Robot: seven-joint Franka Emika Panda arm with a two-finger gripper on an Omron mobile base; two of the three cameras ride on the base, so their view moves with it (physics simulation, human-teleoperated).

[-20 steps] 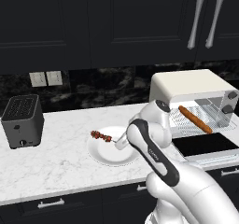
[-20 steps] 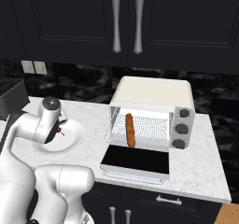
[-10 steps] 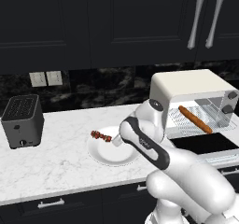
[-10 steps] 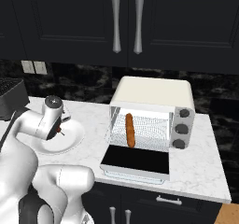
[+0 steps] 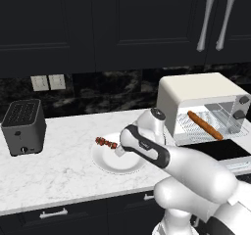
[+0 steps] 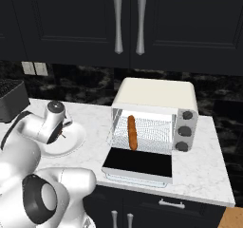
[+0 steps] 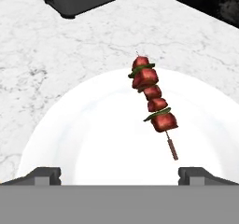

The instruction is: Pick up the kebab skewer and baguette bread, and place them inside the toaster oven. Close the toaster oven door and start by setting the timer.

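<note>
The kebab skewer (image 7: 152, 99), a thin stick with red-brown chunks, lies on a white plate (image 7: 93, 139) on the marble counter. My gripper (image 7: 119, 175) hovers low over the plate's near side. It is open, with nothing between its fingertips (image 7: 44, 174); the skewer lies just ahead, slightly right of centre. From the left base the skewer (image 5: 106, 142) shows just left of my gripper (image 5: 118, 152). The baguette bread (image 6: 132, 132) rests on the wire rack inside the cream toaster oven (image 6: 156, 96). The toaster oven door (image 6: 137, 163) lies folded down flat, open.
A black slot toaster (image 5: 23, 126) stands at the counter's left, beyond the plate (image 5: 117, 164). Dark knobs (image 6: 182, 129) run down the oven's right side. Dark cabinets hang above and the backsplash carries wall outlets (image 5: 48, 82).
My hand has moved left and down, closer over the plate toward the skewer. The jaws have stayed wide. The baguette and the oven door have not moved.
</note>
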